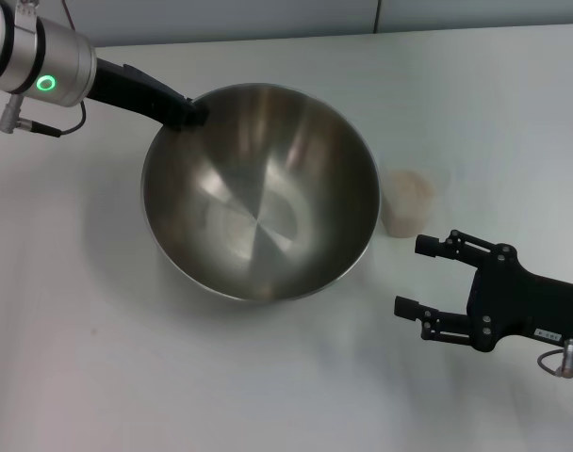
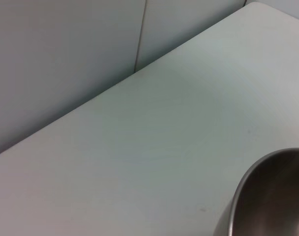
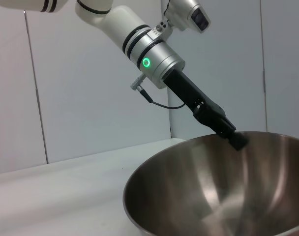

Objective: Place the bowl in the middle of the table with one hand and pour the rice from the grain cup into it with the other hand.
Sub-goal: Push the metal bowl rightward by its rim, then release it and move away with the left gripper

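The large steel bowl (image 1: 258,202) sits near the middle of the white table (image 1: 89,358), seemingly tipped away from its far-left rim. There my left gripper (image 1: 194,113) is shut on the rim; the right wrist view shows the same grip (image 3: 235,138) on the bowl (image 3: 203,191). A slice of the bowl (image 2: 272,196) shows in the left wrist view. The clear grain cup (image 1: 411,200), holding pale rice (image 1: 412,187), stands upright just right of the bowl. My right gripper (image 1: 411,276) is open a little nearer than the cup, not touching it, with nothing between its fingers.
Grey wall panels (image 1: 268,14) run along the table's far edge. The left arm (image 1: 41,61) reaches in from the far left, with a cable hanging under it. White tabletop lies in front of the bowl and to its left.
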